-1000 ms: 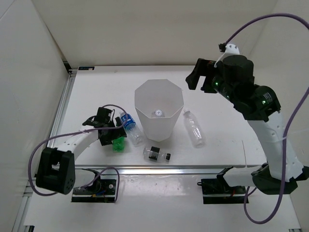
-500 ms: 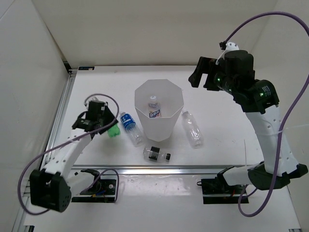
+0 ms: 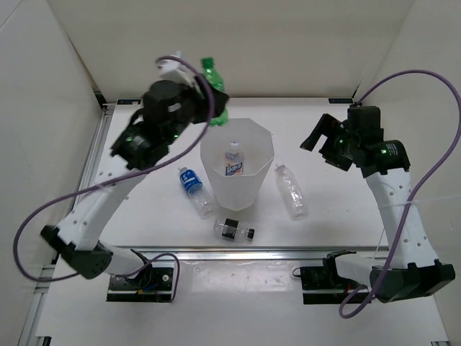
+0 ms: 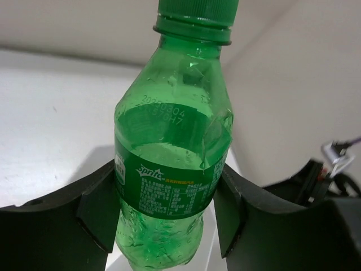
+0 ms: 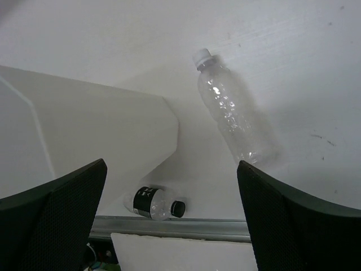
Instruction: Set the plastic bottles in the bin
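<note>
Left fingers (image 4: 98,209) clamp the green bottle (image 4: 169,169) aloft near the bin (image 3: 210,140), right fingers (image 5: 56,220) apart; next, I'd say, centre it over the rim and release.

Table (image 3: 338,209): bin (image 3: 238,194) + 3 btls (image 3: 196,189) (image 3: 289,189) (image 3: 234,231) lying, prob empty

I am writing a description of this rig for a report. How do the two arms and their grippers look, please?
The left arm and right arm have white links, black joint housings and small green lights. A thin purple cable loops along each. The left gripper and right gripper are black with broad fingers; the right one's pads show a fine mesh texture.
</note>
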`<move>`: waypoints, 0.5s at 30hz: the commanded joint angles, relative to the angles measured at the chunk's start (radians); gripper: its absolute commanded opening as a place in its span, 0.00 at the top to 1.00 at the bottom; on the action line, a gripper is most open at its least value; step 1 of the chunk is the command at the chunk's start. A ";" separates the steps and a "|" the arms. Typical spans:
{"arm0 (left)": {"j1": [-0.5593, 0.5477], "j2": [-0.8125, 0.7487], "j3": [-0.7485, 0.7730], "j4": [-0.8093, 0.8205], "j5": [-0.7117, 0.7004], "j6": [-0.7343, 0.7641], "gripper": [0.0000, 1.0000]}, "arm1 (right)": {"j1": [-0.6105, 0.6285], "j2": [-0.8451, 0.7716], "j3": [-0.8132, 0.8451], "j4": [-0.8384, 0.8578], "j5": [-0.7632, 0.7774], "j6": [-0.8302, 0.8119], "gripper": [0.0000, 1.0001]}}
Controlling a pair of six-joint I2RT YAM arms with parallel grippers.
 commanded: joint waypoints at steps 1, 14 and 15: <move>-0.109 0.128 0.003 -0.068 0.021 0.075 0.35 | -0.041 -0.014 -0.074 0.075 -0.075 0.046 0.00; -0.209 0.158 -0.035 -0.145 -0.016 0.095 0.00 | -0.041 0.064 -0.411 0.253 0.001 -0.076 0.00; -0.218 0.144 -0.015 -0.157 -0.036 0.095 0.00 | -0.041 0.073 -0.412 0.273 -0.017 -0.089 0.00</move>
